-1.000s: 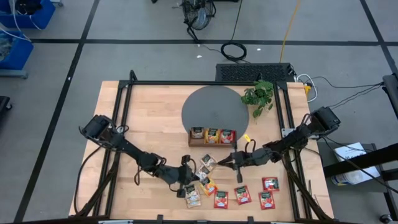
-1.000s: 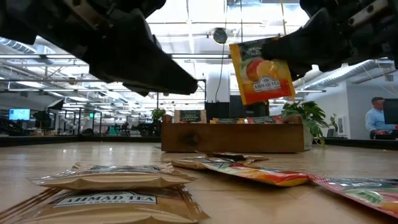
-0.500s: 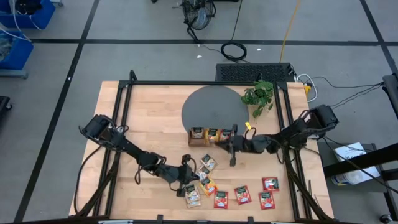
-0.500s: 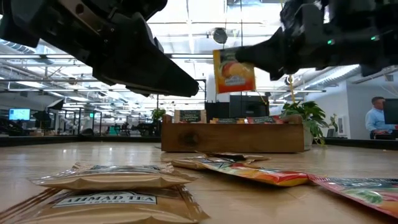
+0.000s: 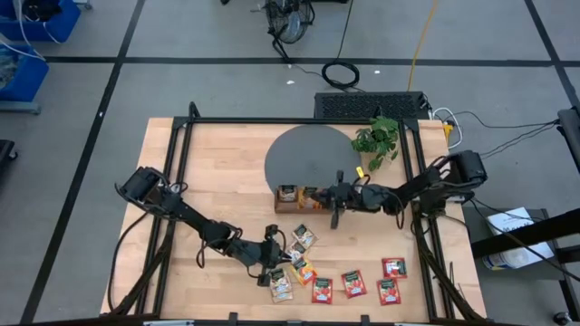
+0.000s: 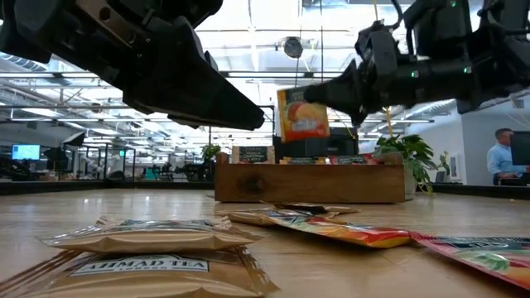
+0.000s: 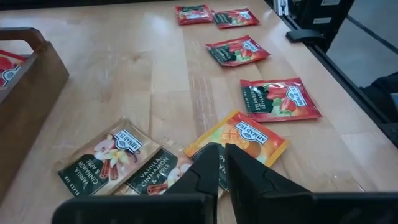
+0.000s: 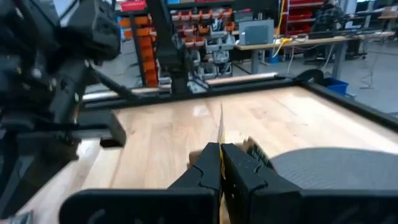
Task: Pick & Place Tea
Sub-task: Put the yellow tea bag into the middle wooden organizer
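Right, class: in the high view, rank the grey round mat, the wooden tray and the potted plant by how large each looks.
1. Grey round mat, clearly the largest.
2. Wooden tray and potted plant: these look about alike, and the right arm covers part of the tray, so I would not rank one above the other.

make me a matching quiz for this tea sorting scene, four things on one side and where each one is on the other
Things:
1. orange-yellow sachet
2. wooden tray
3. potted plant
4. red sachets

Places:
A. far right corner of the table
B. loose along the table's near edge
C. in the right gripper, in the air over the tray
D. mid-table, at the grey disc's near edge

Pairs: 1-C, 2-D, 3-A, 4-B
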Action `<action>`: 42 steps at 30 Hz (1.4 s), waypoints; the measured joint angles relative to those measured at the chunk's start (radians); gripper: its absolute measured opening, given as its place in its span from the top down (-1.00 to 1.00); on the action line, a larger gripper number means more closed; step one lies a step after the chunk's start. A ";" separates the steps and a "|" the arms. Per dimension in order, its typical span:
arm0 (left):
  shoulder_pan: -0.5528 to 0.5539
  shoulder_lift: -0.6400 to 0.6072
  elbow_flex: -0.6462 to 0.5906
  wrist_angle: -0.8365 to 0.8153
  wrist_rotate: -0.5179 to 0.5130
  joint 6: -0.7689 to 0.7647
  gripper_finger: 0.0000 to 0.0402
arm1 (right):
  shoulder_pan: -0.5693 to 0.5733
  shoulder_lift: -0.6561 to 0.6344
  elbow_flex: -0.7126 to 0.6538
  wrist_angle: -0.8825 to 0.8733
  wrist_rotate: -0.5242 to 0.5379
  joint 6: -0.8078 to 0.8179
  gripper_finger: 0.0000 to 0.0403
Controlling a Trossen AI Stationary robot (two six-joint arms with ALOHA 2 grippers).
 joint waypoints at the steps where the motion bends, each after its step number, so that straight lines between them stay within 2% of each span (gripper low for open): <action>1: 0.000 0.000 0.000 -0.002 0.000 0.000 0.83 | -0.002 0.020 0.000 0.016 -0.008 0.001 1.00; 9: 0.000 0.000 0.000 -0.002 0.000 0.000 0.83 | -0.039 0.156 0.000 0.088 -0.015 -0.016 1.00; 22: 0.000 0.000 0.000 -0.004 0.001 0.000 0.82 | -0.058 0.274 0.000 0.111 -0.013 0.015 1.00; 39: 0.000 0.000 0.000 -0.004 0.001 0.016 0.82 | -0.038 0.295 0.000 0.151 -0.014 0.000 1.00; 42: 0.000 0.000 0.000 -0.004 0.001 0.015 0.82 | -0.028 0.295 0.000 0.144 -0.013 0.000 0.94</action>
